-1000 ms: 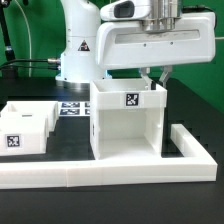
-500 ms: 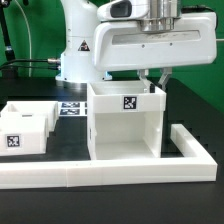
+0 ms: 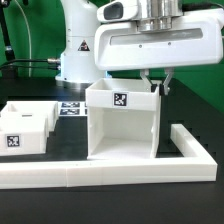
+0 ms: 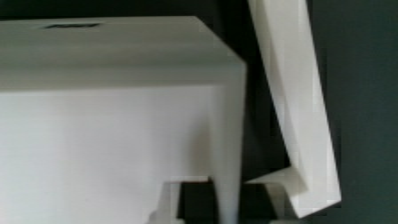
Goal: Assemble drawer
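Drawer housing point(image 3: 120, 130) sits mid-table, just behind the low white border wall point(image 3: 110, 172) and turned a bit askew to it. Smaller tray point(image 3: 25, 125) is off at the exterior view's left, well apart. Gripper point(image 3: 157, 84) is down at the top of the housing's side wall on the exterior view's right. Its fingers point(image 4: 187, 203) are pinching one thin wall between them.

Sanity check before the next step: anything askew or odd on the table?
Yes. The housing sits skewed: its front is not parallel to the border wall, and its top edge slants in the exterior view. The gripper pinches its wall on the exterior view's right. The tray looks fine.
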`<state>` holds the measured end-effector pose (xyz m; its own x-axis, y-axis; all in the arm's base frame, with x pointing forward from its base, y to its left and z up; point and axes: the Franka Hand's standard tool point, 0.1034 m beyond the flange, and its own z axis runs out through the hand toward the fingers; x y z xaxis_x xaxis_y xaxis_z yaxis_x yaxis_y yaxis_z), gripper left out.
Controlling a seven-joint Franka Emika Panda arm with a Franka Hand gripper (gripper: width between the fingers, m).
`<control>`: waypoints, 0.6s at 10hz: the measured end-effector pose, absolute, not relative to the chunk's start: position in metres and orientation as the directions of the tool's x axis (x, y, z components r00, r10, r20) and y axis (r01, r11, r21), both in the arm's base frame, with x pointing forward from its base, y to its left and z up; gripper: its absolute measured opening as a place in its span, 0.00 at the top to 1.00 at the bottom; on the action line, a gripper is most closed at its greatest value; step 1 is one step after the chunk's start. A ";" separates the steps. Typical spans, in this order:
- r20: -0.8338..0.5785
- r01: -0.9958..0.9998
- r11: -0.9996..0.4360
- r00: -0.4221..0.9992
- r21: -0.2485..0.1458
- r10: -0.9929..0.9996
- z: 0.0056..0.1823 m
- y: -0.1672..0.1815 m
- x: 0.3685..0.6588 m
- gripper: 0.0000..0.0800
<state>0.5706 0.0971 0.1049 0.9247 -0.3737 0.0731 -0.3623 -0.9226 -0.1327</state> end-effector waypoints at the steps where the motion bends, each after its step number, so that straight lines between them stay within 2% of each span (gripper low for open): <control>1: 0.083 -0.487 -0.858 0.860 -0.162 -0.504 0.104 0.100 0.583 0.95; 2: 0.089 -0.488 -0.857 0.858 -0.164 -0.506 0.105 0.100 0.588 0.95; 6: 0.033 -0.683 -0.701 0.711 -0.207 -0.702 0.108 0.106 0.589 0.94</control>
